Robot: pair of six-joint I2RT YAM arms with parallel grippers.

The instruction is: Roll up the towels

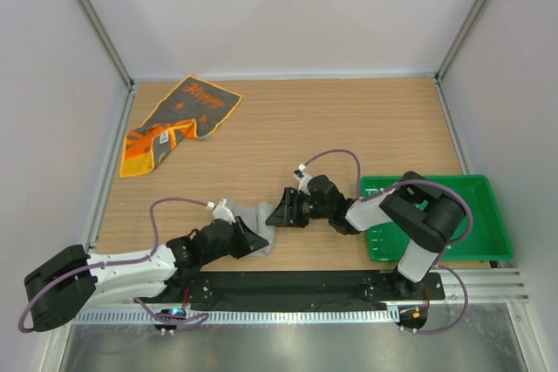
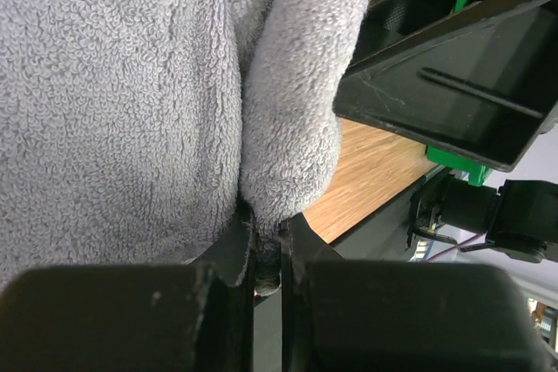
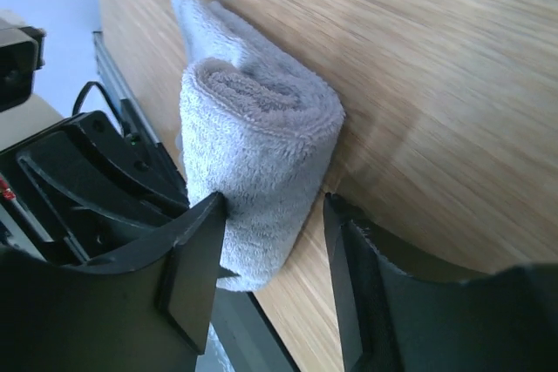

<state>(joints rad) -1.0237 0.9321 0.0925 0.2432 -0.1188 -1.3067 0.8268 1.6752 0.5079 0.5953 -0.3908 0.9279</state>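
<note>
I hold the plain light grey terry towel (image 3: 261, 128), a short roll by the middle of the tabletop's (image 1: 349, 128) near edge, pinched at a fold in my left tool (image 2: 266, 241), while my right tool (image 3: 275, 215) stands spread astride its right side, its long axis lying roughly square to that edge.

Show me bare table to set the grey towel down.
The table is bare across its far middle and right, between the printed towel and the tray. Crowded front centre: the left end effector and right end effector meet on the grey towel.
</note>
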